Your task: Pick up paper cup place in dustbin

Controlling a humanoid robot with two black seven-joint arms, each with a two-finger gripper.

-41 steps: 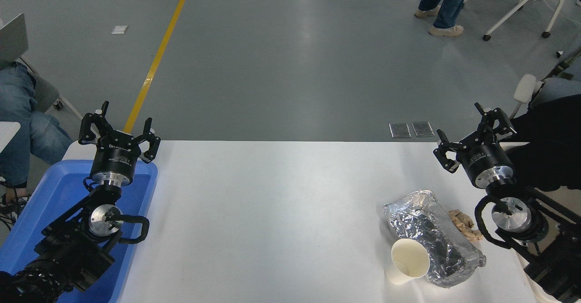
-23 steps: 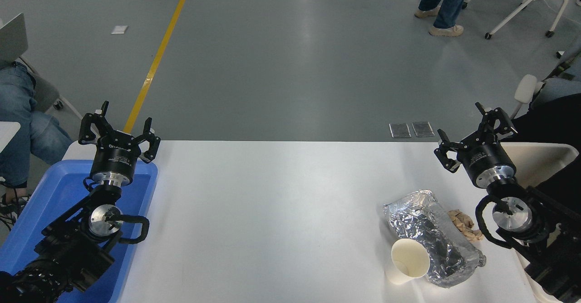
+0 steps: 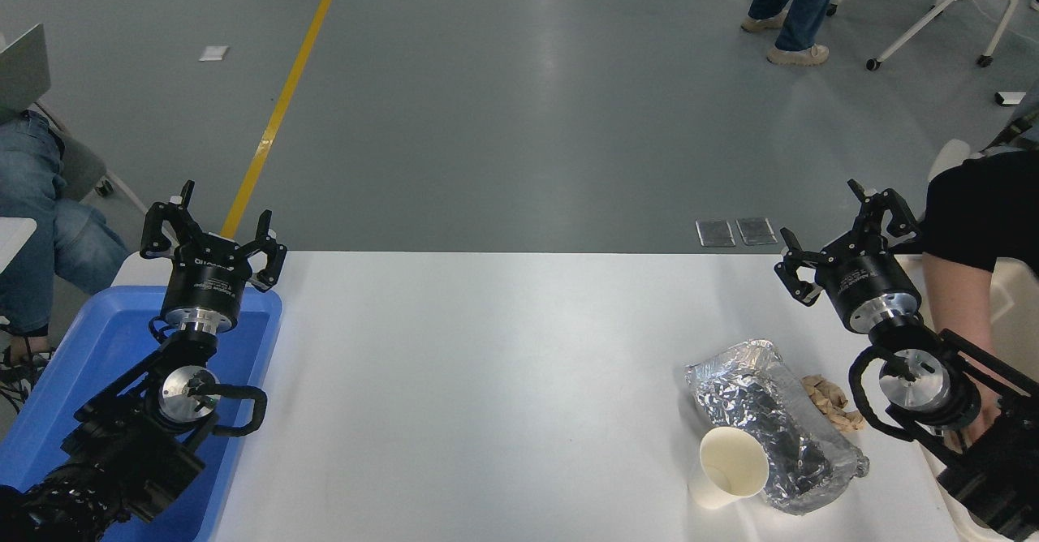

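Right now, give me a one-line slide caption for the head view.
Paper cup standing beside foil bag, right gripper open above the table, left gripper parked.

Bright even overhead light; sharp focus; soft glare streak on floor (image 3: 552,79); faint shadows on table (image 3: 487,380).

Tabletop (image 3: 487,380): smooth white, matt with a faint sheen. All places below relative to it.
Paper cup (image 3: 728,467), near right part: plain cream paper, matt, rolled rim.
Foil bag (image 3: 771,420), touching cup: crumpled silver foil, highly reflective, creased.
Small tan pieces (image 3: 829,401) just beside bag: rough, matt; material unclear.
Blue tray (image 3: 97,347), left edge: smooth glossy plastic.
Dustbin (image 3: 1010,298), right edge: smooth cream plastic.
Both claws, left claw (image 3: 213,225), right claw (image 3: 844,238): matt black, with brushed bright metal rings behind.
Floor beyond: grey, smooth, glossy reflections.
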